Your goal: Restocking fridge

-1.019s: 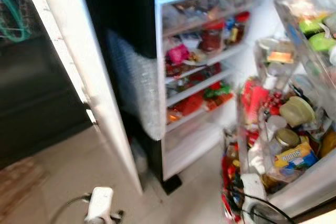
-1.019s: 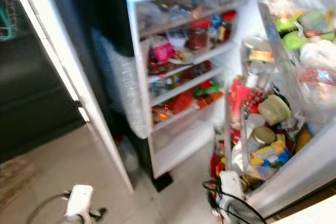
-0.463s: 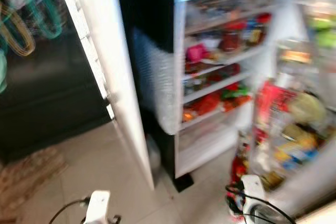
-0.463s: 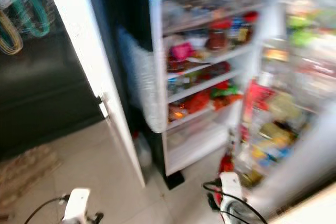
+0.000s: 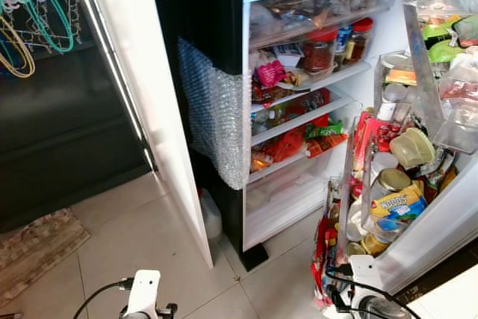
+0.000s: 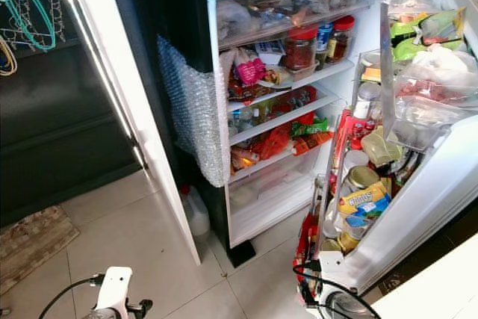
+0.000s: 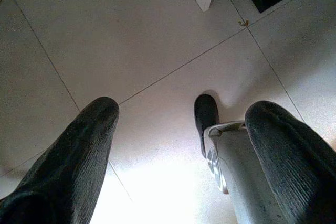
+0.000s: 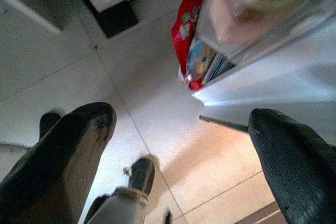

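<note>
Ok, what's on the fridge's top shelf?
Two red-lidded jars and, a blue-labelled container between them, and a pink packet. Whatever sits behind them is covered.

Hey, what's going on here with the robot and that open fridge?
The robot stands before an open fridge whose shelves and door bins are crowded with jars, packets and bottles. Nothing is being handled: the left gripper and right gripper both hang open and empty above the tiled floor.
</note>
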You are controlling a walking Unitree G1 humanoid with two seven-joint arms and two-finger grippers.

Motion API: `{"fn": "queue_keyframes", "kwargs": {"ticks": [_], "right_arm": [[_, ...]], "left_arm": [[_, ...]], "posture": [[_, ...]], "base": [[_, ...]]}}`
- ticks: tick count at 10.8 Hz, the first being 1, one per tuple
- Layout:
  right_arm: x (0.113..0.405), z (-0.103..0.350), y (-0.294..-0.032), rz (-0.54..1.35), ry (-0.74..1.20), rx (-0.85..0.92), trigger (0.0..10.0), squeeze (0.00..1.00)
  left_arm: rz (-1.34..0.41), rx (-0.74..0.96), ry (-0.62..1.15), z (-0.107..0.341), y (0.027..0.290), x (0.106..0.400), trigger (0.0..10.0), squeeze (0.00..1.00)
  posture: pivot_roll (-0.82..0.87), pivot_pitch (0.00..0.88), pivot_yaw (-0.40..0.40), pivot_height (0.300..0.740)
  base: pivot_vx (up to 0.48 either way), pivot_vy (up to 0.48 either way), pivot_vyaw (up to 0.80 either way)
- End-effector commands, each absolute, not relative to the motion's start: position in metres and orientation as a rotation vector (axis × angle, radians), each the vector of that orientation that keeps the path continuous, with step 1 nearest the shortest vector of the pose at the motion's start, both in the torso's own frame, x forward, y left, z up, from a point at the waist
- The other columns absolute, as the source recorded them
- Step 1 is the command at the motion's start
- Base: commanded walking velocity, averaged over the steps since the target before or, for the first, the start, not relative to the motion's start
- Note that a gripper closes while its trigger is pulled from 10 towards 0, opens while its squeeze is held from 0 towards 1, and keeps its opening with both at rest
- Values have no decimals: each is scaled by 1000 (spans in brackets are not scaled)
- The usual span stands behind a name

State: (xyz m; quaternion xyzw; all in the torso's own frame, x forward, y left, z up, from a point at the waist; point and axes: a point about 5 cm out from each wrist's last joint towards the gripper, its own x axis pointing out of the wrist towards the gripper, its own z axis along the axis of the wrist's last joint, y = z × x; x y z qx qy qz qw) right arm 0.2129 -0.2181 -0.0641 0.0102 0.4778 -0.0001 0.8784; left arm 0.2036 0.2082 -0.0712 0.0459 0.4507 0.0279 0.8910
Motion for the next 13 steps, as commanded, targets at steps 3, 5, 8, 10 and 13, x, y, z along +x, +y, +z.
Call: {"fn": "queue_keyframes", "kwargs": {"ticks": [3,5,8,10,13], "right_arm": [[208,-66,-222,67,1124,-118,10000,0],[204,-68,-220,90,1170,-82,10000,0],[203,-66,-223,227,1271,-276,10000,0],[200,-66,-224,217,1309,-266,10000,0],[200,-66,-225,207,1332,-263,10000,0]], "left_arm": [[54,117,952,-73,212,200,10000,0],[53,125,954,-73,212,199,10000,0],[53,131,955,-73,212,199,10000,0],[54,132,955,-73,212,200,10000,0],[58,132,955,-72,212,200,10000,0]], "posture": [[-38,0,0,740],[-43,0,1,740],[-45,0,2,740],[-48,0,1,740],[-49,0,-3,740]], "base": [[0,0,0],[0,0,0],[0,0,0],[0,0,0],[0,0,0]]}}
